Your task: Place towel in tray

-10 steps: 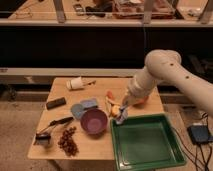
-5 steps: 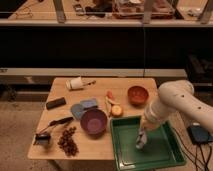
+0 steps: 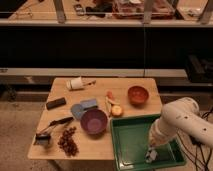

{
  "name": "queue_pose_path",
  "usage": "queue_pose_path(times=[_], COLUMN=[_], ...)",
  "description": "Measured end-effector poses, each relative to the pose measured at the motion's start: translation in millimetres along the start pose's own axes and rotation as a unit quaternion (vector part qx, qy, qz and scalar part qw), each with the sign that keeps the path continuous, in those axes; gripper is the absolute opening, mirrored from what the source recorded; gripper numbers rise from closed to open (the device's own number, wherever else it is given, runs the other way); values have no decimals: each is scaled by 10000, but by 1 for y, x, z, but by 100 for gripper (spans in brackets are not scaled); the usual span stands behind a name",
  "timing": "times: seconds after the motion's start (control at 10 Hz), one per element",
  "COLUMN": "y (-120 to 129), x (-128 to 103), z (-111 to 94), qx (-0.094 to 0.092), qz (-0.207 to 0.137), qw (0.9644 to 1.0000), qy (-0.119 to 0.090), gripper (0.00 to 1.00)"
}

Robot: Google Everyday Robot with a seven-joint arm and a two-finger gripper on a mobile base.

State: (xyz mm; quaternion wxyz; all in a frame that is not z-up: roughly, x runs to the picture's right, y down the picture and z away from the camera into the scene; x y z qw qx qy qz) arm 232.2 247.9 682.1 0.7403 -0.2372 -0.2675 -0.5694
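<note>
The gripper (image 3: 151, 156) hangs low over the near right part of the one green tray (image 3: 131, 145), at the end of the white arm (image 3: 182, 120) that reaches in from the right. A small pale bundle sits right at its tip, down in the tray; this looks like the towel (image 3: 150, 158). Whether the pincer is clenched on it or has released it cannot be told.

Left of the gripper and a little farther off lies one dark cluster of grapes (image 3: 67, 141), and beyond it one black-handled utensil (image 3: 51, 128) near the left edge of the wooden table (image 3: 125, 85). Up and left of the gripper stands one purple bowl (image 3: 93, 121), with two greyish-blue flat pieces (image 3: 84, 106) just behind it. Nearer the gripper's line, past the tray's far rim, rests one round yellowish fruit (image 3: 117, 110), with one orange carrot-like piece (image 3: 110, 95) touching or just beside it. Farther, almost straight beyond the gripper, sits one orange bowl (image 3: 138, 94). Far left lies one black block (image 3: 55, 103). Farthest, at the table's back, one white cup (image 3: 75, 83) lies on its side.
</note>
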Motion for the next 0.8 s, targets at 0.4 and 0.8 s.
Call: queue_pose_path(times=[0.4, 0.8], y=[-1, -2], x=[0, 1], z=[0, 0], qx=[3, 5], qz=[-11, -22], qw=[10000, 10000], qy=[-1, 0], gripper=[53, 53])
